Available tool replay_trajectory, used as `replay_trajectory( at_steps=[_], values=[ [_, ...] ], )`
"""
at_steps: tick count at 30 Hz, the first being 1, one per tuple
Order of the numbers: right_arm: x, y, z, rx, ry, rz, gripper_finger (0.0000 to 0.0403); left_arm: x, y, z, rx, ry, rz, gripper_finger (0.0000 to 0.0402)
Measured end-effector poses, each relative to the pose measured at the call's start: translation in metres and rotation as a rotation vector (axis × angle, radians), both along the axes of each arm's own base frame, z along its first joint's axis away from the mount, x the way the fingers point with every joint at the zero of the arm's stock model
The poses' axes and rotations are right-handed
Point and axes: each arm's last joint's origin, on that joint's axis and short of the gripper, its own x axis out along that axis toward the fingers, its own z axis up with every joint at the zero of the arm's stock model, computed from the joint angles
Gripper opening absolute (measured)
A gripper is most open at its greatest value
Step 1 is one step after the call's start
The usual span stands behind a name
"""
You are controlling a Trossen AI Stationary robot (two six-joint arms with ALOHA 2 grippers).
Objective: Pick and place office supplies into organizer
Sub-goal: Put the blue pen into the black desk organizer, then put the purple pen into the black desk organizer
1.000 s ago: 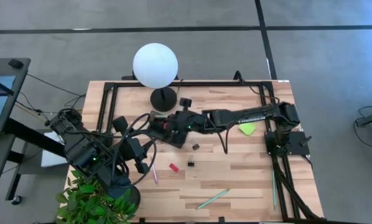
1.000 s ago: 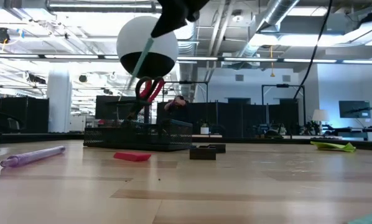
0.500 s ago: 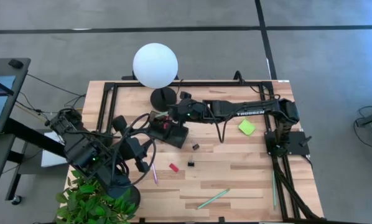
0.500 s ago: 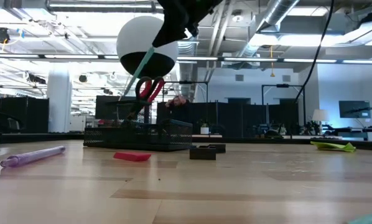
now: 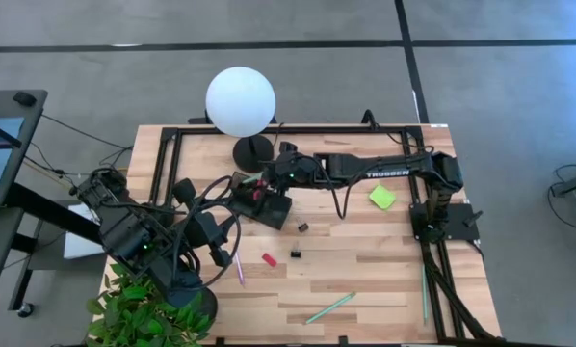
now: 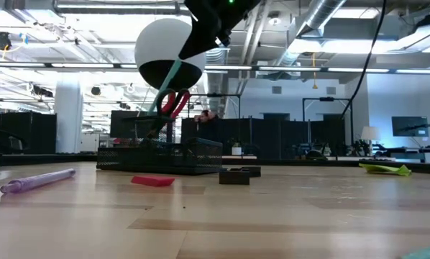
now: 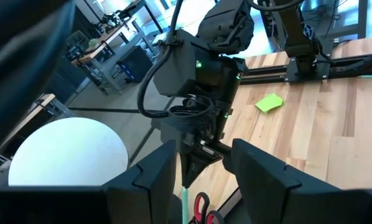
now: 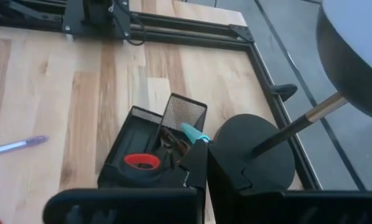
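Pen (image 6: 173, 78): light green, pinched at its upper end so the tip points down, slanted, into the organizer (image 5: 261, 204); looks meant for the mesh cup (image 8: 183, 114), though whether the tip is inside yet cannot be told.
Right gripper (image 6: 200, 44): clenched on the pen, above the organizer, beside the lamp base (image 5: 253, 152).
Right arm pose: stretched flat across the table toward the left side, wrist bent down over the organizer.
Scissors (image 8: 141, 162): red handles up, already standing in the organizer.
Left gripper (image 5: 228, 247): fingers apart, grasping nothing, parked near the table's left front, aimed at the right gripper.
Left on the table: purple pen (image 5: 239, 270), red block (image 5: 268, 259), 2 black clips (image 5: 296, 253), green pen (image 5: 330, 307), sticky pad (image 5: 382, 198).
Judgement: lowering and release pending; pen must clear the scissors.
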Motion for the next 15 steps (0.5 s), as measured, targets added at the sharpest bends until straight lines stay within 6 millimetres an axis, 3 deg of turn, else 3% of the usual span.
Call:
replay_trajectory(
  at_steps=[5, 15],
  values=[
    [0.0, 0.0001, -0.0001, 0.01, 0.001, 0.013, 0.0024, 0.0, 0.0, 0.0, 0.0, 0.0, 0.0, 0.0153],
    [0.004, -0.0003, 0.0052, 0.007, -0.069, 0.014, 0.0118, 0.0, 0.0, 0.0, 0.004, 0.004, -0.002, 0.0153]
  ],
)
